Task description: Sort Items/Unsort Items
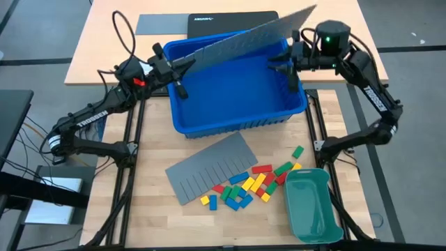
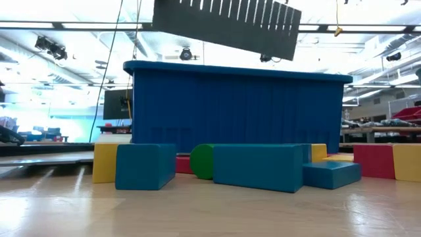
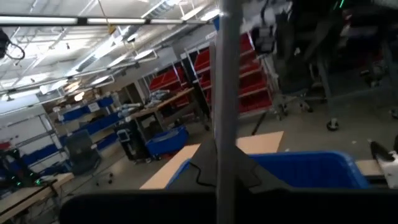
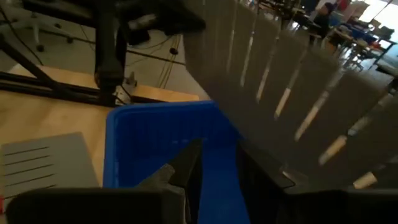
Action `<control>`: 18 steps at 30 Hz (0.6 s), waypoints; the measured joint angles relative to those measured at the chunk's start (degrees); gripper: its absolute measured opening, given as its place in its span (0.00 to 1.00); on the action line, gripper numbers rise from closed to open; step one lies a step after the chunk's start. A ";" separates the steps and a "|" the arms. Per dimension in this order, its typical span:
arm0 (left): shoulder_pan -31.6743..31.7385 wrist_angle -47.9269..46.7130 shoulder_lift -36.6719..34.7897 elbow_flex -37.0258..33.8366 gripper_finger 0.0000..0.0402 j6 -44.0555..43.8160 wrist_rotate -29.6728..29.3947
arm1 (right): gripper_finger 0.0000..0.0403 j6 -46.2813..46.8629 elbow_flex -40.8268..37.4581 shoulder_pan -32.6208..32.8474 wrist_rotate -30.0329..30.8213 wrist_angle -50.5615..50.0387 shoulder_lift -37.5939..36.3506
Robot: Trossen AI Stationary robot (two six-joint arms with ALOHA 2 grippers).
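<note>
Left end effector (image 1: pixel 182 68) clamped on slotted divider (image 1: pixel 244 38) (held over blue bin (image 1: pixel 237 90)), right end effector (image 1: pixel 282 59) parted beside it.

divider sheet (image 1: pixel 244 42) above bin (image 1: pixel 237 90), blocks (image 1: pixel 247 187) left of tray (image 1: pixel 311 206)

The big bin (image 1: pixel 237 90) is a solid deep blue, with fine vertical ribbing on its side. Above it hangs a flat grey sheet (image 1: pixel 244 43) cut with a row of narrow slits; a second grey slotted sheet (image 1: pixel 209 166) lies on the pale wood table (image 1: pixel 153 202). The small blocks (image 1: pixel 247 187) are red, yellow, green and blue, all plain. The oblong tray (image 1: pixel 311 204) is teal-green.
</note>
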 joint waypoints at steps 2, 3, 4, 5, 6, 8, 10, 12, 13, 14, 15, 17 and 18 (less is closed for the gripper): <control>0.01 1.88 -1.05 -2.03 0.01 -0.63 1.06 | 0.24 0.54 -6.53 -0.10 -0.45 4.93 -2.39; 0.01 3.14 -1.57 -3.67 0.01 -1.09 1.48 | 0.24 0.77 -10.05 -0.09 -0.53 7.45 -3.65; 0.01 4.49 -2.00 -5.42 0.01 -1.76 1.57 | 0.24 0.96 -13.55 -0.07 -0.62 9.96 -5.00; 0.08 6.00 -2.34 -7.40 0.01 -2.57 1.59 | 0.23 1.43 -16.85 -0.03 -0.71 12.95 -6.30; 0.28 7.58 -2.62 -9.42 0.01 -2.89 1.77 | 0.22 2.25 -20.15 0.03 -0.83 16.39 -7.56; 0.64 9.36 -3.40 -13.16 0.01 -3.54 2.74 | 0.21 5.25 -26.01 0.13 -0.37 22.14 -9.92; 0.84 11.96 -3.52 -15.95 0.01 -3.25 3.57 | 0.19 8.18 -31.28 0.58 0.07 27.78 -11.82; 0.86 14.49 -3.57 -18.13 0.01 -1.02 3.07 | 0.17 10.08 -35.57 1.54 0.07 32.76 -13.85; 1.08 15.15 -3.61 -18.82 0.01 0.07 2.88 | 0.16 10.86 -37.20 2.08 0.08 35.27 -14.64; 1.47 16.03 -3.59 -19.43 0.01 0.84 2.63 | 0.15 11.30 -38.62 2.65 0.46 37.43 -15.36; 1.84 16.88 -3.59 -20.09 0.01 1.51 2.85 | 0.14 11.39 -39.83 3.24 1.34 38.38 -16.06; 2.64 18.38 -3.48 -21.35 0.01 1.76 3.53 | 0.11 11.45 -41.63 4.64 3.81 39.53 -17.08; 3.09 19.29 -3.31 -21.96 0.01 1.45 3.71 | 0.10 11.54 -42.40 5.22 5.19 40.31 -17.43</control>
